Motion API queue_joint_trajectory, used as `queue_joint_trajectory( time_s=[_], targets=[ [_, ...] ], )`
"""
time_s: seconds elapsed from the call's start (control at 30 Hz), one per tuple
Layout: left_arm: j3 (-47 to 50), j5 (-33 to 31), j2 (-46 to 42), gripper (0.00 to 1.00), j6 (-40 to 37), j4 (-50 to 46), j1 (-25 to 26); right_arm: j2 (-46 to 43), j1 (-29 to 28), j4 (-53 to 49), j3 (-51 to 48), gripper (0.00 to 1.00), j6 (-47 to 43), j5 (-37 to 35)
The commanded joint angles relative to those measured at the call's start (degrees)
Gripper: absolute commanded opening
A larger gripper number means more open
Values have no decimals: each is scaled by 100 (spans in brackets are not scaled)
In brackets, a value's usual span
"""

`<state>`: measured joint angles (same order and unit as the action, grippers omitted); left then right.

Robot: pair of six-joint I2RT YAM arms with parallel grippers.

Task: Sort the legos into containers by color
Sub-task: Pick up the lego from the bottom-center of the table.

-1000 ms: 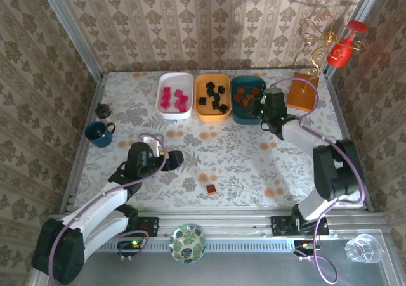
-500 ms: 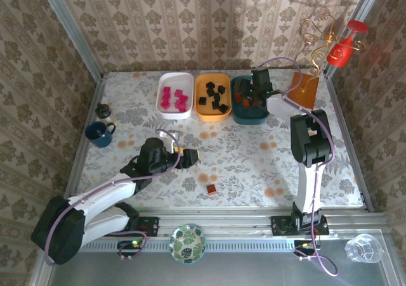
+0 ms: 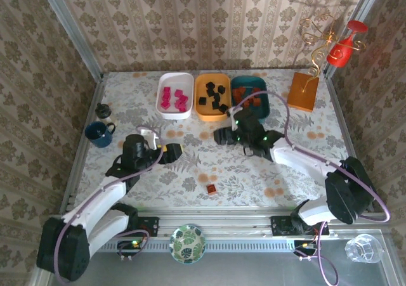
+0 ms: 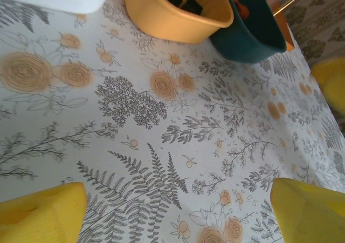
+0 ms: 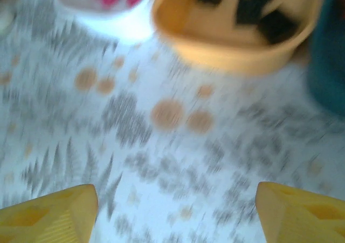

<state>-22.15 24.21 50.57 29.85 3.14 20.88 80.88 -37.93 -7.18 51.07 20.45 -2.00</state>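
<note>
The right gripper is hovering with its yellow fingers spread wide and nothing between them but the flowered table. It is sitting just on the near side of the orange tray, and its wrist view is blurring. The left gripper is likewise standing wide open and empty, well above the table. It is hanging in front of the white tray, somewhat closer to the arm bases than the right gripper.

The coming move is turning on the lone lego, a brown-orange block lying by itself near the front of the table, well apart from all three trays. From the right gripper it is lying almost straight back toward the bases and slightly to the left. From the left gripper it is lying toward the bases and off to the right. Neither gripper is looking clearly nearer. The teal tray, holding the other brown-orange legos, is sitting on the right arm's side, so that arm is probably facing the shorter carry.

From above, the lone lego is reading as a small square lying flat, with no long axis to speak of. Its edges are too small to judge for angle, so a grip across either pair of faces is looking equally workable. Pink legos are filling the white tray and black legos the orange one.
</note>
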Motion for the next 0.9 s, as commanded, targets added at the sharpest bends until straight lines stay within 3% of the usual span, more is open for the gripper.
queue_joint_trajectory(
  time_s=[0.0, 0.2, 0.43, 0.73, 0.87],
  targets=[
    [76, 245, -397, 90, -350, -759, -176, -218, -631, -817, -337, 81, -164, -420],
    [321, 175, -708, 90, -86, -753, -234, -451, -1778, -1151, -668, 85, 633, -917],
    [324, 84, -781, 90, -53, -797, -243, 393, -2775, -1185, -396, 87, 1321, -1506],
    [457, 62, -850, 90, 22, -624, -243, 1264, -3037, -1154, -31, 82, 1563, -1644],
    [457, 83, -855, 90, 36, -604, -242, 1453, -3036, -1069, -19, 72, 1585, -1573]
  ],
)
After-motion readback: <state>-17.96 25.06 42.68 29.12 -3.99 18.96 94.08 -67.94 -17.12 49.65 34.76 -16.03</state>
